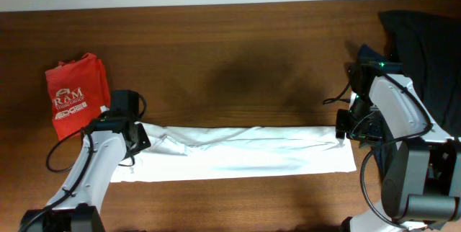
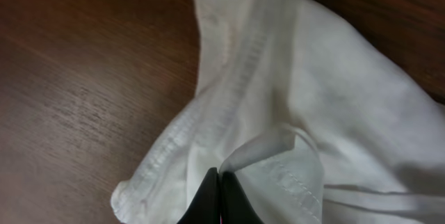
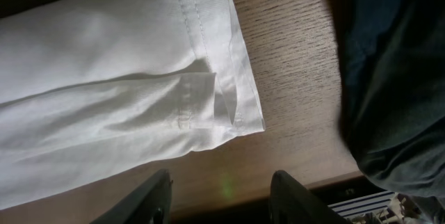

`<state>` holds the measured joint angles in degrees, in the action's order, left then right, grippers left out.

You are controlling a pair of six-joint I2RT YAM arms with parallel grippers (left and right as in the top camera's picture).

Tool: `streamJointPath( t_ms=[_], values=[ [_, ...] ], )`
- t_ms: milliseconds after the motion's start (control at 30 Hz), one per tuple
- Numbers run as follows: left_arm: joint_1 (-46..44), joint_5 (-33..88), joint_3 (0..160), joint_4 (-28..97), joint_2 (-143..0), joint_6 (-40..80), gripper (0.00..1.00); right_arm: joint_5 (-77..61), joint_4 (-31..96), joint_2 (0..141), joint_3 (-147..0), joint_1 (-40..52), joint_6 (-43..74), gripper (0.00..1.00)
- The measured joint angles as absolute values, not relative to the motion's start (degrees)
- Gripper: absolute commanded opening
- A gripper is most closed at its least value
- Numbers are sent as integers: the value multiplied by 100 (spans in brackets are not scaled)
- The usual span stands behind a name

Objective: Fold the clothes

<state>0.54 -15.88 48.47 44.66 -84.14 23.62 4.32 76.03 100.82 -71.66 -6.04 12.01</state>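
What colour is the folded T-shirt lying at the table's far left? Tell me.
The folded T-shirt is red with white lettering; the overhead view shows it best.

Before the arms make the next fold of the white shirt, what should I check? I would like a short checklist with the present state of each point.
1. White T-shirt lies as one long, flat strip: ok.
2. Left end effector is shut at the strip's left end: ok. Whether it really pinches cloth: cannot tell.
3. Right end effector holds the strip's right end: not ok. It is open, and the cloth lies beyond it.
4. Red T-shirt is not lying on the strip: ok.
5. Dark clothes are apart from the strip's right end: ok.
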Motion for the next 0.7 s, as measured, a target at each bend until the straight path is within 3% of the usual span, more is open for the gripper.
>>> streamJointPath(
  t_ms=[67,133,300,333,367,400,700],
  values=[
    [95,-1584,4779,4381,-8414,2394,48,432,7603,10084,-7166,-604,1201,50],
    [95,-1562,4670,4257,-8414,2412,57,432,7605,10084,-7166,-604,1201,50],
    [95,-1520,4624,4254,-8414,2453,65,429,7588,10084,-7166,-604,1208,63],
    [95,-1483,4694,4381,-8414,2456,67,427,7592,10084,-7166,-617,1201,69],
    [106,-1437,4838,4550,-8414,2456,68,416,7585,10082,-7166,-670,1208,85],
    [121,-1385,5083,4764,-8416,2453,71,405,7577,10082,-7166,-753,1205,93],
    [469,-416,5986,5360,-8409,2316,78,-183,7129,10049,-7074,-1428,301,97]
  ],
)
